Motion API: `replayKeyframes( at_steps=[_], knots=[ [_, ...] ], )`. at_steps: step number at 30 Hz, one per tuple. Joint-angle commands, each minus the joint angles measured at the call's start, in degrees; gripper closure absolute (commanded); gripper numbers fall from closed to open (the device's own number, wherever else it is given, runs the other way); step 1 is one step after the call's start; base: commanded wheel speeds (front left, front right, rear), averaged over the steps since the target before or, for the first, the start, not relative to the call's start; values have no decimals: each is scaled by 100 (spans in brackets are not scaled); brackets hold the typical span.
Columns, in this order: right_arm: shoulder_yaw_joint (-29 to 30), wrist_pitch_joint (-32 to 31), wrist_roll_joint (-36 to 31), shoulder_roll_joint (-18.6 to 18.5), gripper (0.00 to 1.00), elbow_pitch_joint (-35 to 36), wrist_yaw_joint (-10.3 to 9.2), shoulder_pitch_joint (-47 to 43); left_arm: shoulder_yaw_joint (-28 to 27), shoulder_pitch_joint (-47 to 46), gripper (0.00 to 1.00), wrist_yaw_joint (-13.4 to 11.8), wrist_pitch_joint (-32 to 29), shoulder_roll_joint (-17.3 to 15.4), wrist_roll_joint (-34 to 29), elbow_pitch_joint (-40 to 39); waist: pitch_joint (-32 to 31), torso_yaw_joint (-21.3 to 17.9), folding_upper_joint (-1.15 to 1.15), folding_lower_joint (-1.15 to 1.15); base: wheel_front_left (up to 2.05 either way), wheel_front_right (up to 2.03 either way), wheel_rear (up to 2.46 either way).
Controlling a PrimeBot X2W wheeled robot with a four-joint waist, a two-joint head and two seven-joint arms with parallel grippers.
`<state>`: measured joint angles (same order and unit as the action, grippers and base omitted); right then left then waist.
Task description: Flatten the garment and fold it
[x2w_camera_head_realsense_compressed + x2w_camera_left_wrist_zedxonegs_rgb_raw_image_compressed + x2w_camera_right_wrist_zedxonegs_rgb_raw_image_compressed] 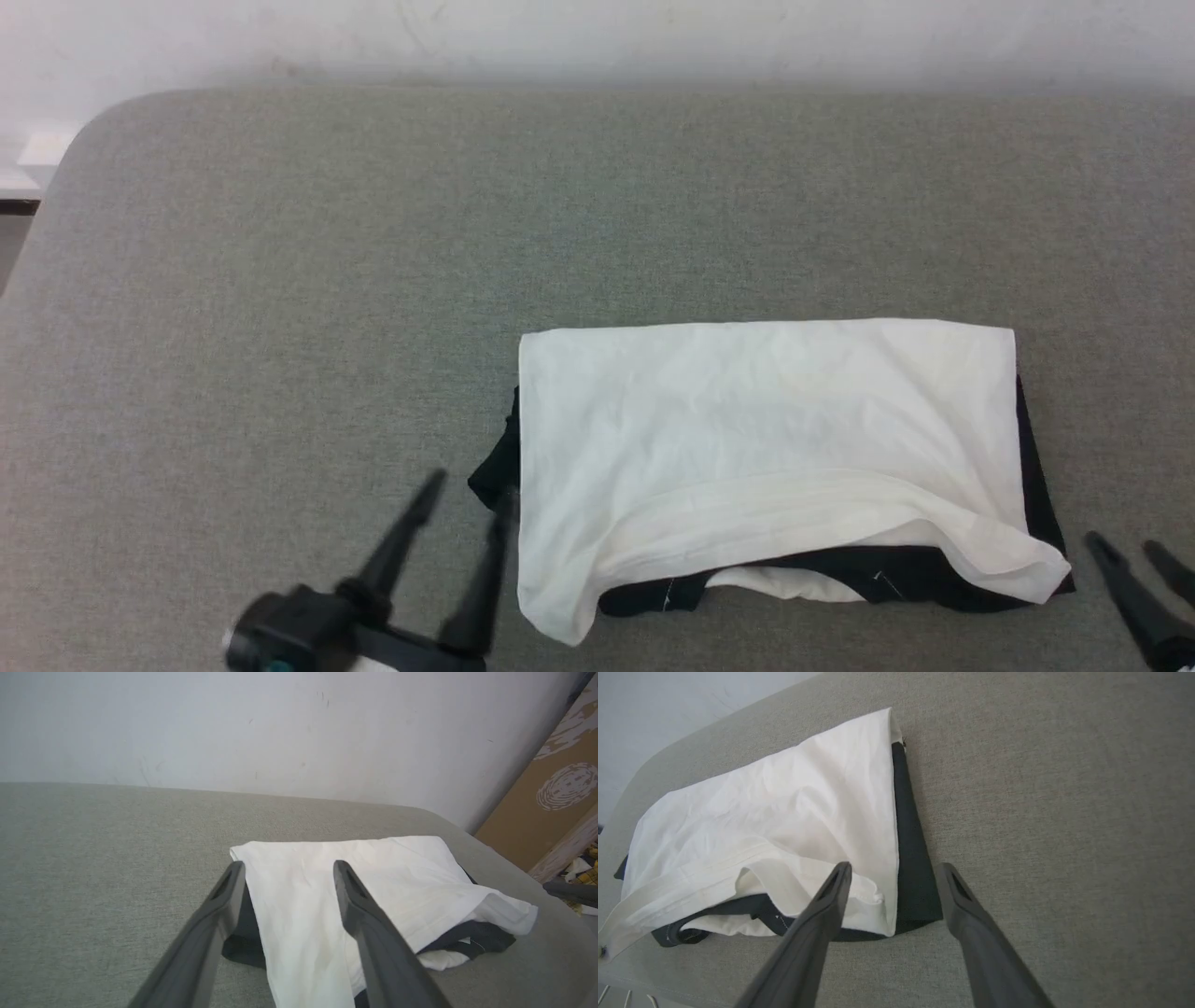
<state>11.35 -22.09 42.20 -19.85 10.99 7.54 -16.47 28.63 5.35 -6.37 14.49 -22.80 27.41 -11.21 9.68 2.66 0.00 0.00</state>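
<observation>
The garment (766,448) lies folded into a white rectangle on the grey table, with black fabric peeking out at its left, right and near edges. My left gripper (467,495) stands open just off the garment's near left corner, holding nothing. In the left wrist view the garment (327,896) lies behind the left gripper (287,870). My right gripper (1125,549) is open beside the near right corner, apart from the cloth. The right wrist view shows the right gripper (892,872) above the black edge of the garment (775,812).
The grey padded table (373,261) has a rounded far left corner and wide bare room to the left and behind the garment. A white wall (597,37) runs behind it. A brown board (551,798) leans at the right of the left wrist view.
</observation>
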Motion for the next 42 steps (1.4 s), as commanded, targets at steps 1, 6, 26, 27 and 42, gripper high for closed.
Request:
replayKeyframes(
  at_steps=[1,6,26,27,42],
  knots=[
    [184,88,-82,123,0,15,-5,31,-248,64,0,-192,43,73,-66,-233,-29,10,0,0,0,0,0],
    [570,95,-593,401,0,-112,-5,282,-760,102,0,-616,49,300,-720,-891,50,18,0,0,0,0,0],
    [72,-809,-1234,480,0,-1253,-5,1771,-517,-264,0,-699,51,843,-1712,-943,771,423,0,0,0,0,0],
    [24,-876,-1232,459,0,-1298,-5,1789,-516,-269,0,-687,51,858,-1708,-929,791,442,0,0,0,0,0],
    [-253,-1138,-1290,376,100,-1780,-5,2123,-444,-385,0,-519,50,848,-1719,-559,695,460,0,0,0,0,0]
  ],
)
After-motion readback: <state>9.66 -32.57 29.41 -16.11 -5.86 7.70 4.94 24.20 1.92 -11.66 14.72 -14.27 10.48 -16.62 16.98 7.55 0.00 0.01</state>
